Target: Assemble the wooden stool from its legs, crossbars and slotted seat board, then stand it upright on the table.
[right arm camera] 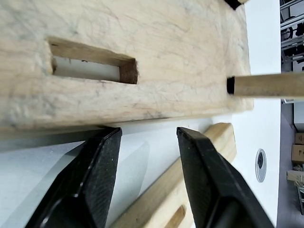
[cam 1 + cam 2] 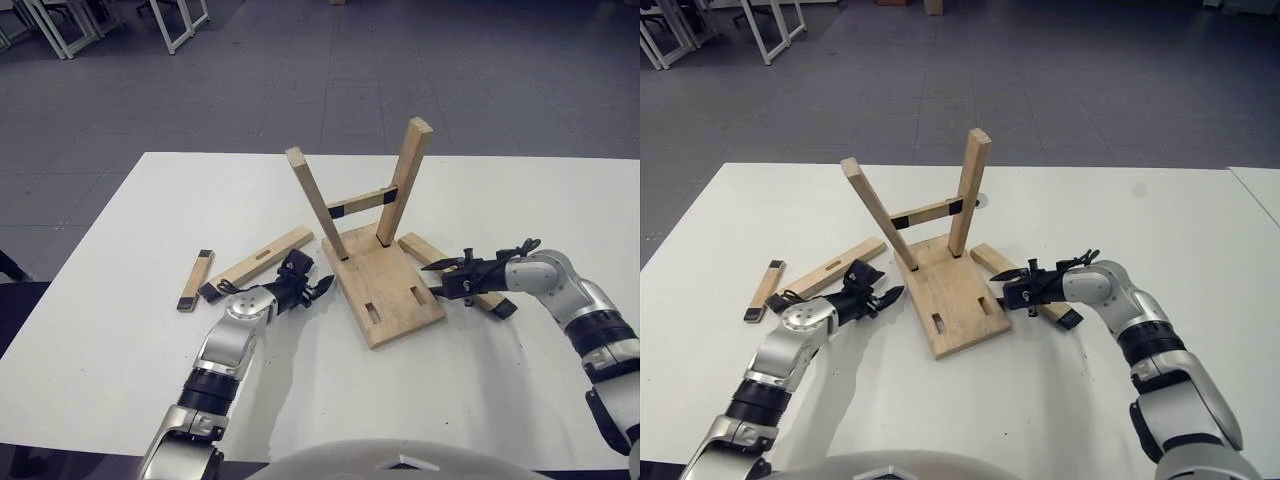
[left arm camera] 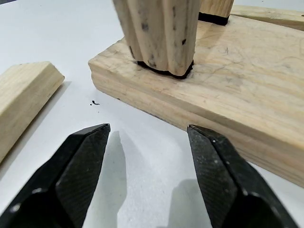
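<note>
The slotted seat board (image 2: 388, 290) lies flat mid-table with two legs (image 2: 316, 205) (image 2: 403, 180) standing up from its far end, joined by a crossbar (image 2: 362, 203). My left gripper (image 2: 326, 286) is open just off the board's left edge, close to the base of the left leg (image 3: 156, 33). My right gripper (image 2: 430, 278) is open at the board's right edge, beside an empty slot (image 1: 90, 64). It hovers over a loose leg (image 2: 420, 250) that lies beside the board. Another loose slotted leg (image 2: 258, 262) and a short crossbar (image 2: 195, 280) lie to the left.
The white table (image 2: 520, 200) has free room at the far side and along the front. Beyond its far edge is grey floor, with the frames of other tables (image 2: 180, 20) at the back left.
</note>
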Controlling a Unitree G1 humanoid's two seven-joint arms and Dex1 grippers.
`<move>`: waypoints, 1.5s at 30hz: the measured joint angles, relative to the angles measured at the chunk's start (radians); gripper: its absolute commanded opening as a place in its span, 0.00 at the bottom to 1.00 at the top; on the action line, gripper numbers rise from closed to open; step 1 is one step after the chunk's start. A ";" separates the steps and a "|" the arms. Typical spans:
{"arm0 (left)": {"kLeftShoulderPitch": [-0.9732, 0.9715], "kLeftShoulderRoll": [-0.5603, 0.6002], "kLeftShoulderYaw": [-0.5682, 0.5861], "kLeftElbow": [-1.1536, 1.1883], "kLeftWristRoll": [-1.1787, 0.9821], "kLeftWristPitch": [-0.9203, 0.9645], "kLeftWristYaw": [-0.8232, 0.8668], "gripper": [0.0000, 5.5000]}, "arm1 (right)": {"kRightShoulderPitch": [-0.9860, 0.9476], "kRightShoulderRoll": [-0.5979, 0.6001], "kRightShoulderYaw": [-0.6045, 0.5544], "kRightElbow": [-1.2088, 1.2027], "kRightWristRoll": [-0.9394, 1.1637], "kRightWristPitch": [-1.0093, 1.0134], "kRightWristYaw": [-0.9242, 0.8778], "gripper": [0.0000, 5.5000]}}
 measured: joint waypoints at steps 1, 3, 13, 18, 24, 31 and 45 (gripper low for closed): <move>-0.002 -0.004 0.003 0.007 0.003 -0.004 0.005 0.55 | 0.008 0.003 0.000 -0.021 0.016 0.020 0.015 0.39; -0.002 -0.003 0.014 0.018 0.007 -0.007 0.008 0.55 | 0.023 0.018 0.003 -0.057 0.035 0.042 0.032 0.39; -0.083 0.048 0.292 -0.114 -0.121 0.049 0.059 0.55 | 0.068 -0.003 -0.195 -0.294 0.187 0.450 -0.028 0.39; -0.420 0.100 0.441 -0.111 -0.198 0.112 0.155 0.49 | -0.214 0.194 -0.421 -0.340 0.434 1.011 -0.280 0.39; -0.920 -0.015 0.388 0.265 -0.199 0.097 0.214 0.49 | -0.700 0.419 -0.555 -0.131 0.578 1.191 -0.540 0.39; -0.869 -0.109 0.358 0.247 -0.226 0.279 0.257 0.49 | -0.640 0.483 -0.523 -0.215 0.605 1.331 -0.570 0.39; -0.754 -0.203 0.391 -0.090 -0.215 0.228 0.448 0.49 | -0.517 0.551 -0.590 -0.376 0.699 1.384 -0.627 0.39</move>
